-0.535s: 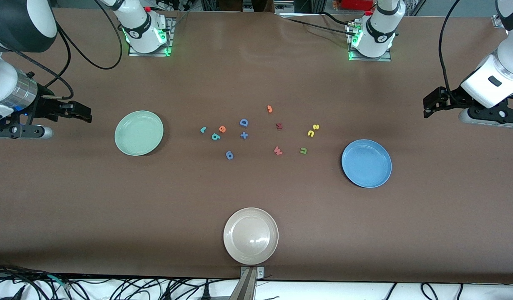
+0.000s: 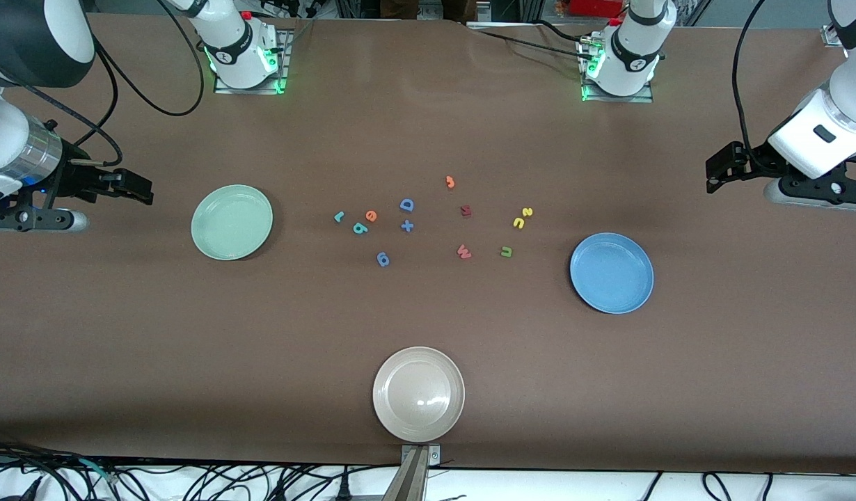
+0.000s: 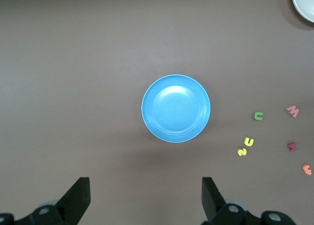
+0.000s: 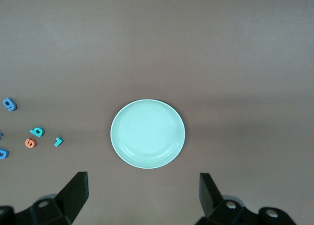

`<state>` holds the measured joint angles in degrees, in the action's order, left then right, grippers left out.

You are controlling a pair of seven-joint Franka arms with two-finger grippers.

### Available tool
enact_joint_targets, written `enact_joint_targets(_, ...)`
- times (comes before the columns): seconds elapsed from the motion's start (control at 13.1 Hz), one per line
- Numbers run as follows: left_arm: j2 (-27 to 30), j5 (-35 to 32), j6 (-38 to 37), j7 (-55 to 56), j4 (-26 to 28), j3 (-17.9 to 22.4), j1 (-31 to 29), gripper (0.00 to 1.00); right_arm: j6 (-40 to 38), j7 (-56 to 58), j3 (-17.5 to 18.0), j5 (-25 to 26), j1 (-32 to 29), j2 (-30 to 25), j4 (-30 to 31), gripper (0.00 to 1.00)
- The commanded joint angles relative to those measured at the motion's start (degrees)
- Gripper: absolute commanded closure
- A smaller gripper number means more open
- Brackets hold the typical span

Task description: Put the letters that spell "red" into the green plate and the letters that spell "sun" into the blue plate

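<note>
The green plate (image 2: 232, 222) (image 4: 147, 133) lies toward the right arm's end of the table and holds nothing. Beside it lie the teal "r" (image 2: 339, 216) (image 4: 58, 141), the orange "e" (image 2: 371, 216) (image 4: 30, 142) and the teal "d" (image 2: 360, 227) (image 4: 37, 132). The blue plate (image 2: 612, 273) (image 3: 175, 108) holds nothing either. Near it lie the yellow "s" (image 2: 527, 212), the yellow "n" (image 2: 518, 223) and the olive "u" (image 2: 506, 252) (image 3: 258, 115). My right gripper (image 2: 146, 193) (image 4: 143, 181) hangs open over bare table beside the green plate. My left gripper (image 2: 712, 175) (image 3: 145, 186) hangs open beside the blue plate.
A beige-white plate (image 2: 418, 394) sits near the table's front edge. In the middle lie a blue "D" (image 2: 406, 204), a blue plus (image 2: 406, 225), another blue letter (image 2: 383, 259), an orange hook piece (image 2: 450, 182), a dark red "m" (image 2: 465, 210) and a red "w" (image 2: 463, 252).
The left arm has shifted very slightly. The letters, the plates and the right arm have not moved.
</note>
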<state>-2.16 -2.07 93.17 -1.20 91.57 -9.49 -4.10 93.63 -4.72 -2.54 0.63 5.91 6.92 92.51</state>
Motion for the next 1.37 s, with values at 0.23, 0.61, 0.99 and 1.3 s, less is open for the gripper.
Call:
enact_joint_targets(0.23, 0.8, -0.8, -1.4, 0.4, -0.5, -0.6, -0.1, 0.00, -0.9, -0.2, 0.3, -1.1, -0.8, -0.2, -0.6, 0.00)
enact_joint_targets(0.61, 0.8, 2.8, -2.1, 0.5, -0.4, -0.4, -0.8, 0.00, -1.0, -0.4, 0.3, -1.1, -0.7, -0.2, -0.6, 0.00)
enact_joint_targets(0.99, 0.8, 2.7, -2.2, 0.5, -0.4, -0.5, -0.8, 0.00, -1.0, -0.4, 0.3, -1.1, -0.7, -0.2, -0.6, 0.00)
enact_joint_targets(1.3, 0.8, 2.6, -2.2, 0.5, -0.4, -0.5, -0.7, 0.00, -1.0, -0.4, 0.3, -1.1, -0.7, -0.2, -0.6, 0.00)
